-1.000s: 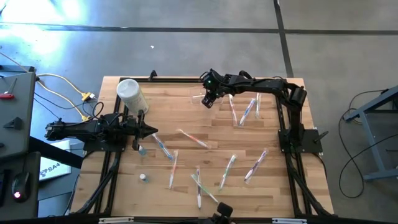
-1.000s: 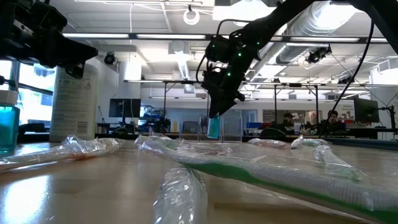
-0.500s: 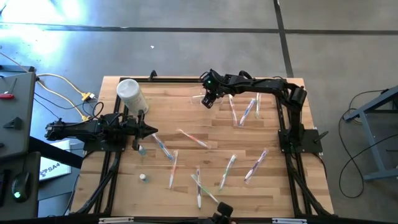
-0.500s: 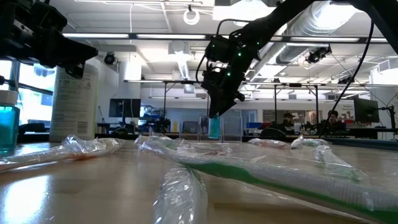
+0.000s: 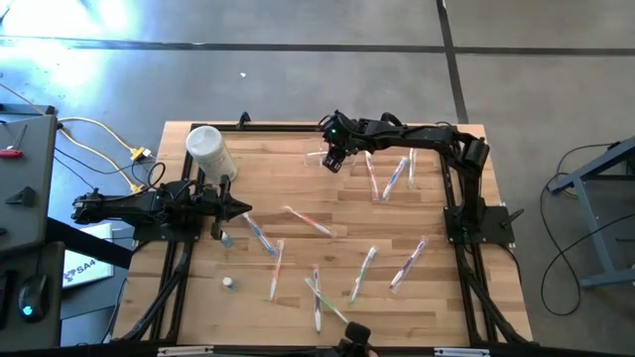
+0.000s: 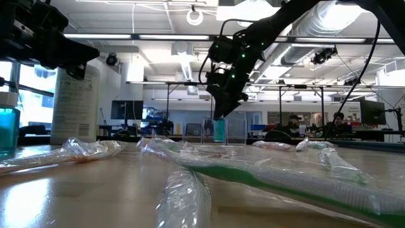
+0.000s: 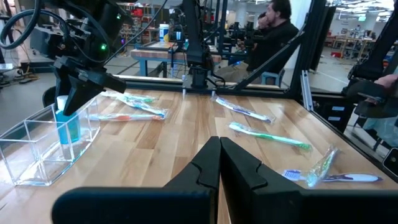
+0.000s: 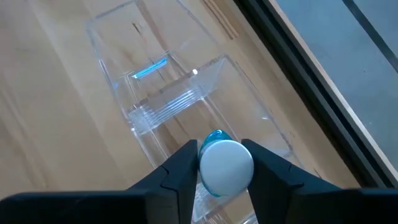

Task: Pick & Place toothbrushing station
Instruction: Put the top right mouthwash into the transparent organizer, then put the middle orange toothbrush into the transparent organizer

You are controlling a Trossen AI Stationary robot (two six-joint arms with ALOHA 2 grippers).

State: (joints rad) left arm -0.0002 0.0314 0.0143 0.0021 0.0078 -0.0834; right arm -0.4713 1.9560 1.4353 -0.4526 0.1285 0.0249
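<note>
The toothbrushing station (image 5: 316, 156) is a clear plastic holder with compartments, standing on its base near the table's far edge; it also shows in the left wrist view (image 7: 37, 152) and the right wrist view (image 8: 168, 87). My right gripper (image 5: 332, 159) is above it, shut on a small blue bottle (image 6: 219, 130) with a white cap. My left gripper (image 5: 245, 210) is shut and empty at the table's left, near the white canister (image 5: 210, 151). My right gripper pinches the bottle's white cap (image 8: 226, 167) between its two fingers (image 8: 180, 171). The fingers come from above, pointing down. The bottle (image 7: 67, 124) hangs upright with its lower part inside one compartment of the holder; whether its base rests on the holder's floor I cannot tell.
Several wrapped toothbrushes lie scattered over the table's middle, right and near parts (image 5: 308, 220) (image 5: 395, 177) (image 5: 362, 273). Two more small bottles stand at the left (image 5: 225, 238) (image 5: 228, 283). People sit in the room beyond the table (image 6: 292, 123).
</note>
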